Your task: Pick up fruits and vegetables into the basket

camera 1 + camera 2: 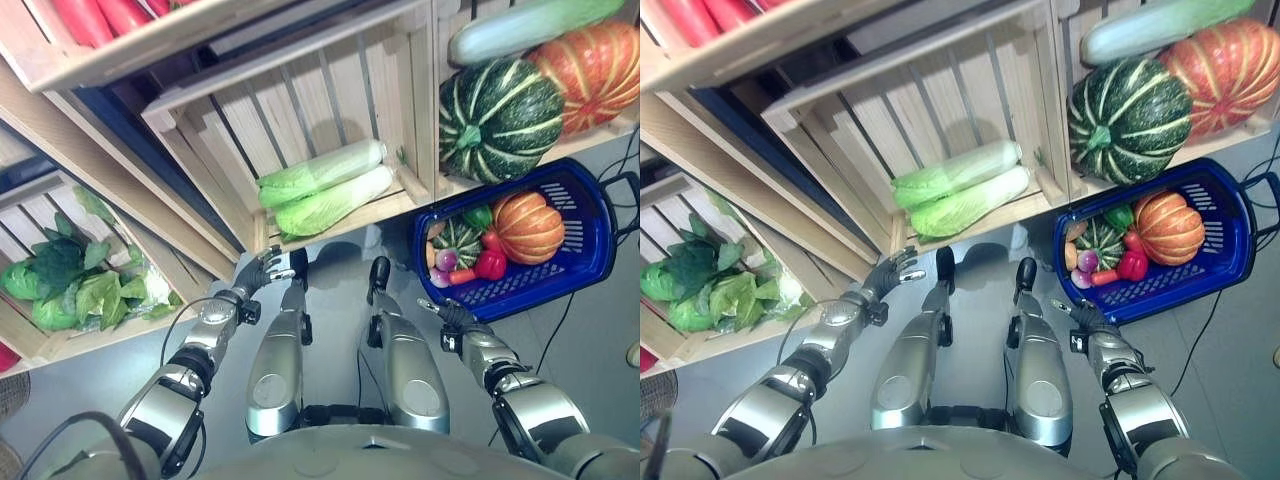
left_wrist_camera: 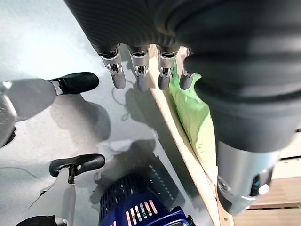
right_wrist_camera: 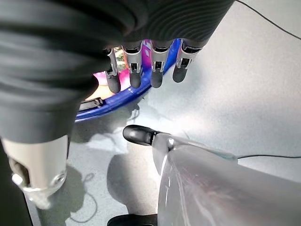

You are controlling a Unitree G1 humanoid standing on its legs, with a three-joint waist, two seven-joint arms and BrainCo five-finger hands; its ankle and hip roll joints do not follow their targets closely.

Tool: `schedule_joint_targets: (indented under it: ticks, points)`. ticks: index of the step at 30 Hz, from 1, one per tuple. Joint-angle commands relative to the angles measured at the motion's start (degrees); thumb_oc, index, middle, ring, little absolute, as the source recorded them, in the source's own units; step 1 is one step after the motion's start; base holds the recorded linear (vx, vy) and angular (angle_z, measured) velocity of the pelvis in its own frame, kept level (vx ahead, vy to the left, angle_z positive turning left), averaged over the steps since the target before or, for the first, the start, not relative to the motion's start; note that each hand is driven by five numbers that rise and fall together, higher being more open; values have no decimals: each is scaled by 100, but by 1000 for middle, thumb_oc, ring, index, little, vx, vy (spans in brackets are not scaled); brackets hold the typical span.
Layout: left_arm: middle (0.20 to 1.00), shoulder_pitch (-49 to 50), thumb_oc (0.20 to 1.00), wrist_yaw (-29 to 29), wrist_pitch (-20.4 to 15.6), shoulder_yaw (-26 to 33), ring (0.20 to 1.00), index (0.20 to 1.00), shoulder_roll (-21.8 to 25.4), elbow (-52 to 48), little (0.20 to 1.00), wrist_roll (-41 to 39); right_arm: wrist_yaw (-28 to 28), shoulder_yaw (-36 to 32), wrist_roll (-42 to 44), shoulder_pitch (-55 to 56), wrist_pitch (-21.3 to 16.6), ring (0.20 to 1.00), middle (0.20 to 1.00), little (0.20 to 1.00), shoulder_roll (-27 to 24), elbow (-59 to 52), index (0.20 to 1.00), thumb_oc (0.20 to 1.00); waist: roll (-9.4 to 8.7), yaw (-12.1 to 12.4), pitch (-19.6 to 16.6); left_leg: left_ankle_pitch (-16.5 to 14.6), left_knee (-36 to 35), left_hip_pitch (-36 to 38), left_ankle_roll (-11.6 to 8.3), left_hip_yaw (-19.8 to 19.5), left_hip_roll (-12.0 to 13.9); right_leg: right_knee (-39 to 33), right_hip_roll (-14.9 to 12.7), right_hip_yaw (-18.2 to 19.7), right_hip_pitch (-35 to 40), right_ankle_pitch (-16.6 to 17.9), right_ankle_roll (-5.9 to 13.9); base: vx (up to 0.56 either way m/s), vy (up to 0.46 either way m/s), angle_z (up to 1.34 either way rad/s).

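On the floor at the right, the blue basket already holds a small orange pumpkin, a small striped squash, a red pepper and some smaller items, so part of the task appears done. The remaining produce sits in the wooden crates: two cabbages lie in the centre crate, just far of the left hand; a large green squash, a large orange pumpkin and a pale gourd fill the crate at far right; leafy greens lie in the near-left crate; red vegetables show at far left. The left hand hovers near the front edge of the centre crate, fingers extended and apart, holding nothing. The right hand hangs just near of the basket rim, fingers straight and empty. The next pick is probably a cabbage. The left wrist view shows the crate edge and one cabbage directly past the fingers, an alignment the head views show less plainly. The right wrist view shows the basket rim just past its fingers.
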Motion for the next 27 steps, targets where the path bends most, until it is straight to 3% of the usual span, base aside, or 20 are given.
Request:
schedule_joint_targets:
  ticks: [1, 9, 11, 12, 13, 14, 16, 18, 21, 27]
  points:
    - [1000, -11, 1000, 88, -351, -222, 1000, 1000, 198, -574, 1000, -201, -125, 64, 255, 161, -3, 1000, 1000, 1000, -145, -139, 1000, 1000, -242, 10, -44, -735, 918, -522, 101, 61, -224, 479, -362, 358, -704, 251, 280, -115, -15, -2]
    - [1000, -190, 1000, 256, -601, -467, 1000, 1000, 536, -1635, 1000, -231, -109, 46, 366, 126, -27, 1000, 1000, 1000, -171, -128, 1000, 1000, -223, 13, -43, -912, 1499, -1057, 164, 13, -300, 917, -356, 463, -1199, 172, 263, -45, -17, 2]
    - [1000, -274, 1000, 707, -818, -547, 1000, 1000, 675, -1985, 1000, 112, -96, 53, 386, 99, -21, 1000, 1000, 1000, -179, -127, 1000, 1000, -204, 16, -43, -925, 1561, -1153, 177, -13, -315, 978, -338, 489, -1294, 166, 250, -26, -32, 0]
    - [1000, -293, 1000, 1026, -832, -551, 1000, 1000, 740, -2154, 1000, 306, -92, 55, 398, 98, -24, 1000, 1000, 1000, -185, -125, 1000, 1000, -196, 25, -43, -932, 1586, -1180, 178, -26, -322, 1000, -336, 491, -1314, 156, 246, 0, 0, 0]
    - [1000, -332, 1000, 1699, -980, -582, 1000, 1000, 819, -2306, 1000, 786, -96, 72, 410, 101, -39, 1000, 1000, 1000, -185, -123, 1000, 1000, -186, 31, -43, -939, 1617, -1216, 181, -35, -328, 1034, -331, 493, -1344, 139, 237, 0, 0, 0]
    - [1000, -340, 1000, 1842, -1003, -588, 1000, 1000, 830, -2326, 1000, 864, -98, 76, 412, 101, -44, 1000, 1000, 1000, -184, -122, 1000, 1000, -185, 32, -43, -938, 1621, -1223, 181, -36, -329, 1040, -330, 493, -1350, 137, 235, 0, 0, 0]
    - [1000, -519, 1000, 3044, -1037, -577, 1000, 1000, 1027, -2563, 1000, 1992, -118, 122, 483, 71, -73, 1000, 1000, 1000, -174, -71, 1000, 1000, -176, 58, -43, -969, 1723, -1298, 198, -88, -358, 1146, -320, 487, -1403, 69, 199, -4, -43, 4]
    - [1000, -715, 1000, 3836, -923, -605, 1000, 1000, 1196, -2730, 1000, 2990, -115, 148, 542, 53, -101, 1000, 1000, 1000, -153, -13, 1000, 1000, -188, 80, -43, -1008, 1823, -1345, 197, -147, -376, 1231, -330, 469, -1425, 16, 176, 15, -62, 7]
    - [1000, -1084, 1000, 4252, -592, -595, 1000, 1000, 1400, -2925, 1000, 3674, -118, 214, 635, 19, -106, 1000, 1000, 1000, -133, -10, 1000, 1000, -227, 85, -43, -1025, 1902, -1416, 192, -184, -377, 1314, -320, 437, -1471, -35, 150, 9, -53, 11]
    - [1000, -1977, 1000, 4905, -325, -897, 1000, 1000, 1760, -2451, 1000, 4362, -110, 349, 653, -64, -14, 1000, 1000, 1000, -127, -72, 1000, 1000, -331, -53, -43, -1020, 1989, -1523, 166, -152, -306, 1419, -239, 496, -1594, -70, 117, 0, -19, 8]
